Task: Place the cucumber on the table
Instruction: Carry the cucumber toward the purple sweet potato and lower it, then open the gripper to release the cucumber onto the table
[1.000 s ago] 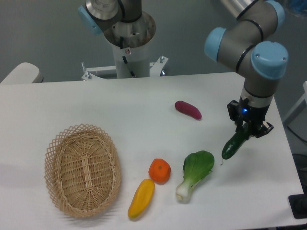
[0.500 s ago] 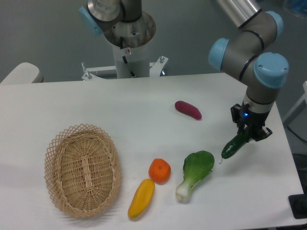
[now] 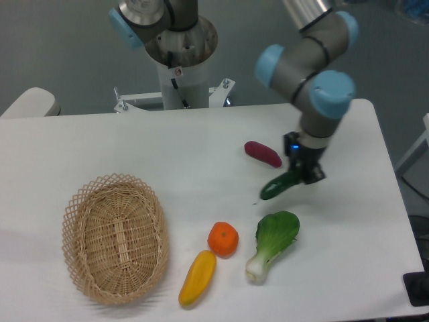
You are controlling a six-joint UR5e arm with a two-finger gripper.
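The cucumber (image 3: 279, 187) is slim, dark green and glossy. It hangs tilted, low end toward the left, just above the white table (image 3: 167, 147). My gripper (image 3: 303, 173) is shut on the cucumber's upper right end. It holds it between the magenta sweet potato (image 3: 263, 153) and the bok choy (image 3: 271, 242). The fingertips are mostly hidden by the gripper body.
A woven wicker basket (image 3: 115, 236) stands at the front left. An orange (image 3: 223, 239) and a yellow pepper (image 3: 197, 277) lie to its right, next to the bok choy. The table's right edge is close to the arm.
My gripper has carried the cucumber to the left, from near the table's right edge to a spot just below the sweet potato. Other objects have not moved.
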